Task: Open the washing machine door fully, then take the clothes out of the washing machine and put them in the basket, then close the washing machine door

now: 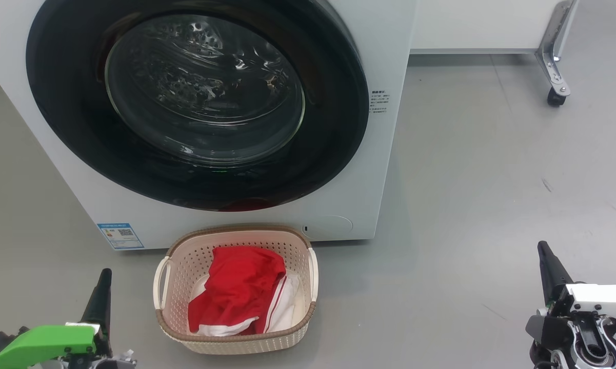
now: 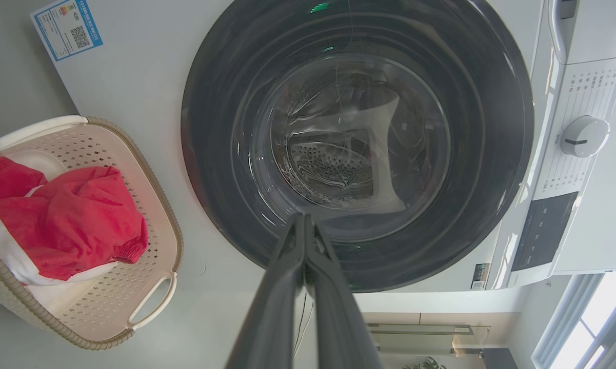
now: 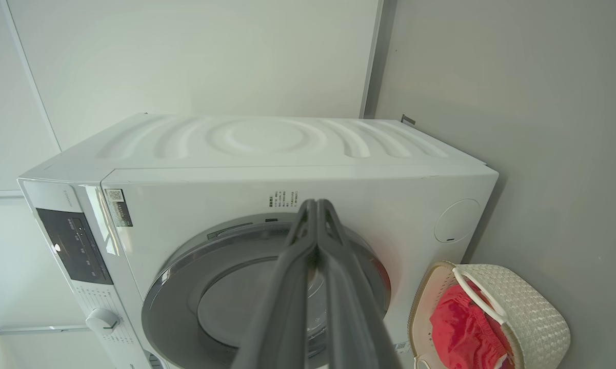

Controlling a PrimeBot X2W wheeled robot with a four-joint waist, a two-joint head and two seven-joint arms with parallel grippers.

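The washing machine (image 1: 384, 154) stands in front of me, and its round black-rimmed washing machine door (image 1: 205, 92) lies flat against its front. Through the glass in the left wrist view, the door (image 2: 359, 143) shows a bare metal drum. The cream basket (image 1: 236, 230) sits on the floor just below the door and holds the red and white clothes (image 1: 241, 287). My left gripper (image 1: 102, 277) is shut and holds nothing, low at the left, short of the basket. My right gripper (image 1: 543, 251) is shut and holds nothing, far to the right. Their fingers (image 2: 303, 220) (image 3: 315, 205) meet at the tips.
A metal leg on a caster (image 1: 556, 87) stands on the grey floor at the upper right, below a white unit. A blue label (image 1: 120, 236) marks the machine's lower left corner. The control dial (image 2: 584, 136) sits on the panel beside the door.
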